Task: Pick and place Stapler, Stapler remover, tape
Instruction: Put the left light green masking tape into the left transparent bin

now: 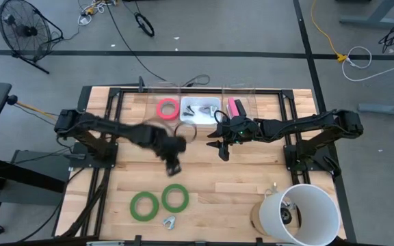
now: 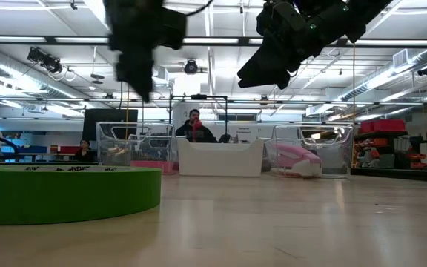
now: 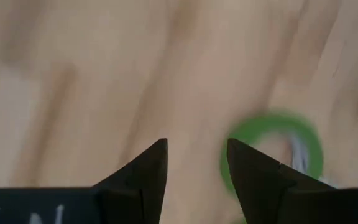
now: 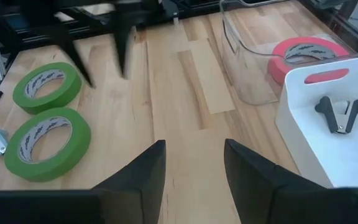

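Seen from above, the left arm's tool [image 1: 174, 166] hangs over the middle of the wooden table [image 1: 238, 184], its two dark fingers apart and holding nothing. Two flat green rings of tape sit side by side toward six o'clock from it — one [image 1: 175, 197] nearer, the other [image 1: 143, 206] to its left.

The left wrist view is smeared, so the arm looks to be moving fast. The likely trouble is a descent that lands off centre: a finger could strike the ring's top face and skid it away, or push it into its neighbour, since the two rolls lie just beside each other. A small silver metal staple remover [image 1: 169, 221] lies near them at six o'clock and could be knocked too.

The right arm's tool [image 1: 221, 145] hovers just right of centre, fingers apart and empty, near enough that the two arms could crowd each other.

At twelve o'clock stand three bins: a clear plastic one [image 1: 161, 91] holding a pinkish-red ring of tape [image 1: 168, 108], a white tray [image 1: 212, 102] with a dark staple remover [image 4: 339, 112] in it, and a clear bin with a pink stapler [image 2: 296, 159]. A white paper cylinder [image 1: 306, 212] stands at five o'clock.
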`<state>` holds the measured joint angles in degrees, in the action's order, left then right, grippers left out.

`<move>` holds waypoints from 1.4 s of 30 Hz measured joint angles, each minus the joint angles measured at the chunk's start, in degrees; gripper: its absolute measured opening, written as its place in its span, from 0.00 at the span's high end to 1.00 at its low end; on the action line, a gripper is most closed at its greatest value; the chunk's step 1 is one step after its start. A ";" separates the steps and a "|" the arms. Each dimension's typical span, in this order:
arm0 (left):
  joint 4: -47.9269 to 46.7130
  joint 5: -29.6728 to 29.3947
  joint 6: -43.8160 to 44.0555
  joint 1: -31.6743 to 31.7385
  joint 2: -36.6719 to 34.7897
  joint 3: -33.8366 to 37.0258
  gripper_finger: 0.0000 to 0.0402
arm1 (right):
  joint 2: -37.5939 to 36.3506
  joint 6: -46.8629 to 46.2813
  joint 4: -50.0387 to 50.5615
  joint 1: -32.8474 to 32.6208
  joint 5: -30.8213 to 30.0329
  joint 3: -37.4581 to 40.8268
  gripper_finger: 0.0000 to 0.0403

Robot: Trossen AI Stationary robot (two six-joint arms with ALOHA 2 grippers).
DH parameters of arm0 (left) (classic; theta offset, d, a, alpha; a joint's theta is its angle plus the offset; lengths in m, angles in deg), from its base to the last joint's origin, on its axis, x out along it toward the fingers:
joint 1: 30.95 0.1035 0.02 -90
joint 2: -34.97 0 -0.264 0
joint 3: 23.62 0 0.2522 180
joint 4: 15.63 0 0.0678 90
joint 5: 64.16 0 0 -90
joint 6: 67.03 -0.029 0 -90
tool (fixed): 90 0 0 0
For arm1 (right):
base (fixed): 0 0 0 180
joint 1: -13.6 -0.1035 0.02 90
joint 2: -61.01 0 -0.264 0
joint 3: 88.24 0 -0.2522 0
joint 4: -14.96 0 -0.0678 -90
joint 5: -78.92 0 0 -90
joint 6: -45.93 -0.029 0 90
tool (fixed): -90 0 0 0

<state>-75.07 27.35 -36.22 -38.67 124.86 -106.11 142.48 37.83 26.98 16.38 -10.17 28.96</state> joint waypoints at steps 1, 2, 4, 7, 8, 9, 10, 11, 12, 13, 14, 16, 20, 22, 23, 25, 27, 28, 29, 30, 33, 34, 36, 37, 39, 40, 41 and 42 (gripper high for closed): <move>-2.21 -0.76 2.51 -2.48 0.00 0.00 0.58 | 0.00 -0.04 0.00 0.00 0.00 0.00 0.59; -4.67 -1.44 5.61 -4.90 0.00 0.00 0.58 | 0.00 -0.22 0.00 0.00 0.00 0.00 0.59; -8.21 -1.81 11.76 -9.69 0.00 0.02 0.58 | 0.00 -0.42 0.04 0.00 0.00 0.00 0.59; -10.92 -1.94 18.62 -16.63 0.00 0.02 0.58 | 0.00 -0.42 -0.02 0.00 0.00 0.00 0.59; -11.17 -1.96 20.40 -18.83 0.00 0.02 0.58 | 0.00 -0.42 -0.14 0.00 0.00 0.00 0.59; -11.28 -2.13 22.00 -21.09 0.00 0.02 0.58 | 0.00 -0.42 -0.26 0.00 0.00 0.00 0.59; -11.31 -2.70 23.47 -23.16 0.00 0.02 0.58 | 0.00 -0.42 -0.33 0.00 -0.01 0.00 0.59; -11.27 -3.51 24.97 -25.08 0.07 0.02 0.58 | 0.00 -0.42 -0.37 0.00 0.00 0.00 0.59; -11.24 -4.62 26.66 -26.94 0.34 0.02 0.58 | 0.00 -0.42 -0.37 0.00 -0.02 0.00 0.59; -11.22 -5.59 28.91 -28.60 0.61 0.02 0.58 | 0.00 -0.42 -0.37 0.00 0.00 0.00 0.59; -11.28 -6.74 31.18 -30.28 0.88 0.02 0.58 | 0.00 -0.42 -0.37 0.00 0.00 0.00 0.59; -11.27 -8.91 34.99 -33.34 0.92 0.04 0.58 | 0.00 -0.42 -0.37 0.00 0.00 0.00 0.59; -11.85 -11.96 43.74 -37.59 2.24 0.04 0.58 | 0.00 -0.40 -0.37 -0.02 -0.02 0.00 0.59; -12.57 -12.04 47.30 -38.95 3.13 0.00 0.58 | 0.00 -0.39 -0.37 0.00 0.00 0.00 0.59; -12.74 -11.99 48.69 -39.38 3.98 0.05 0.58 | 0.00 -0.39 -0.36 -0.01 -0.02 0.00 0.59; -13.36 -11.73 50.85 -40.04 5.66 0.31 0.58 | 0.00 -0.39 -0.35 -0.01 -0.01 0.00 0.59; -13.30 -10.93 51.19 -40.38 7.03 0.28 0.58 | 0.00 -0.39 -0.35 -0.02 -0.02 0.00 0.59; -13.40 -10.27 51.12 -40.45 7.81 0.27 0.58 | 0.00 -0.39 -0.35 -0.01 -0.01 0.00 0.59; -13.70 -9.57 51.08 -40.45 8.58 0.28 0.58 | 0.00 -0.39 -0.35 0.00 -0.02 0.00 0.59; -14.14 -9.04 51.09 -40.33 9.22 0.28 0.58 | 0.00 -0.39 -0.35 0.00 0.00 0.00 0.59; -15.36 -8.80 51.15 -40.01 10.81 0.28 0.58 | 0.00 -0.39 -0.35 -0.02 0.00 0.00 0.59; -15.48 -8.80 51.15 -39.97 11.40 0.28 0.58 | 0.00 -0.39 -0.35 -0.02 0.00 0.00 0.59; -15.50 -8.74 51.17 -39.91 12.26 0.31 0.58 | 0.00 -0.38 -0.35 -0.02 -0.02 0.00 0.59; -15.51 -8.16 51.17 -39.70 12.68 0.31 0.58 | 0.00 -0.37 -0.35 0.00 0.00 0.00 0.59; -16.08 -6.88 51.42 -39.45 13.45 0.31 0.58 | 0.00 -0.37 -0.35 -0.02 0.00 0.00 0.59; -16.66 -6.32 52.03 -39.37 13.69 0.31 0.57 | 0.00 -0.36 -0.35 -0.01 -0.01 0.00 0.59; -17.10 -6.16 52.69 -39.33 13.96 0.31 0.57 | 0.00 -0.35 -0.35 0.00 0.00 0.00 0.59; -17.33 -6.18 52.86 -39.27 14.26 0.31 0.56 | 0.00 -0.35 -0.34 0.00 0.00 0.00 0.59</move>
<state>-92.39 21.17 16.64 -77.94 139.12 -105.81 142.48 37.48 26.64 16.38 -10.17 28.96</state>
